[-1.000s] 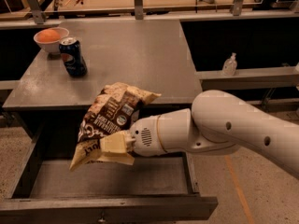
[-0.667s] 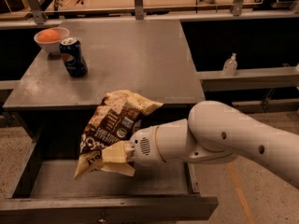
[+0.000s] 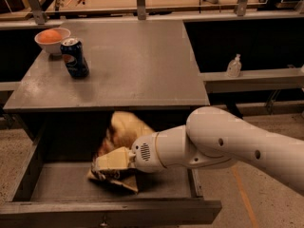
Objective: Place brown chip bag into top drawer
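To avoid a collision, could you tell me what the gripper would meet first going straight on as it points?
Beyond the brown chip bag it is letting go of, the gripper, pointing left in view inside the top drawer, would probably meet its left wall.

pincer [image 3: 103, 164] sunk into top drawer [image 3: 57, 186] — brown chip bag [image 3: 126, 129] lower, too

Crumpled brown bag [image 3: 122, 136] leans tilted in the open grey drawer [image 3: 61, 186], lower edge on the floor. Low in the drawer, gripper [image 3: 108, 163] lets go of the bag's lower part.

Blurred brown chip bag [image 3: 124, 129], half-hidden by end effector [image 3: 113, 159] in drawer [image 3: 61, 184]
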Controlling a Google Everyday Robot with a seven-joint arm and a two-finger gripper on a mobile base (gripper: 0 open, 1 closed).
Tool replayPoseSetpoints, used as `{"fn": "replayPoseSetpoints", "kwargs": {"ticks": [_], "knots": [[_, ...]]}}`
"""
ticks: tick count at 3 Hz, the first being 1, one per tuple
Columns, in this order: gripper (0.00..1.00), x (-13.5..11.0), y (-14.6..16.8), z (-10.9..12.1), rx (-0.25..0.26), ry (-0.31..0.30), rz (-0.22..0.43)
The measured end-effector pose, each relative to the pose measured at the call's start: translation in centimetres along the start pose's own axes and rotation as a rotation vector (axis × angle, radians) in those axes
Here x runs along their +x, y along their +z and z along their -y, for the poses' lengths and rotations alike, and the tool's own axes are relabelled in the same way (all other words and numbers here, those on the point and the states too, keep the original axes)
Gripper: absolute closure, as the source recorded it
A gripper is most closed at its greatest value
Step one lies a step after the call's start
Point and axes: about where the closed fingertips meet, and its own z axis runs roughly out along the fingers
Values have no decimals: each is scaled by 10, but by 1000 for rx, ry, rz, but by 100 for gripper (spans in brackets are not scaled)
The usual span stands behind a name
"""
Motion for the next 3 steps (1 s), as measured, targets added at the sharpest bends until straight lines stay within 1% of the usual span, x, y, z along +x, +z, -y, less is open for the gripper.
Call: {"fn": "replayPoseSetpoints", "kwargs": {"ticks": [1,2,3], "knots": [[0,-4,-3,4,21,5,9],[0,-17,-30,1,66,15,75],[0,-39,-87,-13,164,-2,157]]}}
